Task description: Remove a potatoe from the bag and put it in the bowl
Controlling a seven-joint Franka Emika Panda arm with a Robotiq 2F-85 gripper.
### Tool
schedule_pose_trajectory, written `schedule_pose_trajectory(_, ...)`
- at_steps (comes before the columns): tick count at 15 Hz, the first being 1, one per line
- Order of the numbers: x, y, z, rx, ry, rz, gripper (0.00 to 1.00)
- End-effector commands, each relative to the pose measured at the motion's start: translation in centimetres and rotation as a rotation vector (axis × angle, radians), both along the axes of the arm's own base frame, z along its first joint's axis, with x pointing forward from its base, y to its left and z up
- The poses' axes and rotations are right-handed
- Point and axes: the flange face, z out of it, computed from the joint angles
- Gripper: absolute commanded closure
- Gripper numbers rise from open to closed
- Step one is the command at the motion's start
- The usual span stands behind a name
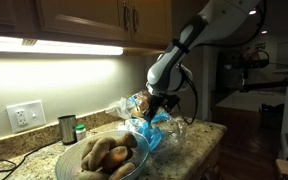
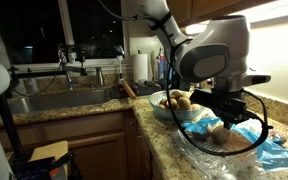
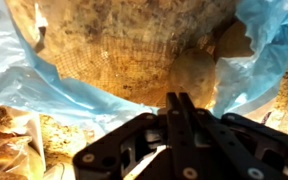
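in an exterior view the claw [image 1: 156, 104] hangs low at the bag [image 1: 156, 132], with the bowl [image 1: 64, 162] near it for a short carry. in an exterior view the claw [image 2: 234, 112] is right over the bag's open mouth [image 2: 246, 146]. in the wrist view the claw [image 3: 179, 100] is clenched on nothing. a potato [image 3: 114, 55] lies just past its tips, inside the bag.

A metal cup [image 1: 67, 129] stands near a wall outlet [image 1: 24, 116].

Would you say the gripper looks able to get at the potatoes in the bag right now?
Probably, once opened: the gripper hangs just over the netted potatoes with the blue plastic off to the sides, but its fingers look shut.
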Motion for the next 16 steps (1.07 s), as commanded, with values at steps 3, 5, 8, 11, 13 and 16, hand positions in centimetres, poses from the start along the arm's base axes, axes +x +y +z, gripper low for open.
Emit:
schedule_pose_trajectory(3,0.84,-0.09,-0.16,0.065,0.032,0.050,0.93)
schedule_pose_trajectory(5,0.92,-0.04,-0.23,0.075,0.043,0.063,0.93)
schedule_pose_trajectory(8,0.91,-0.01,-0.26,0.083,0.054,0.076,0.93)
schedule_pose_trajectory(11,1.00,-0.03,-0.31,0.090,0.058,0.089,0.93)
schedule_pose_trajectory(13,1.04,0.02,-0.35,0.099,0.058,0.100,0.93)
schedule_pose_trajectory(16,1.09,-0.12,-0.53,0.110,0.060,0.110,0.93)
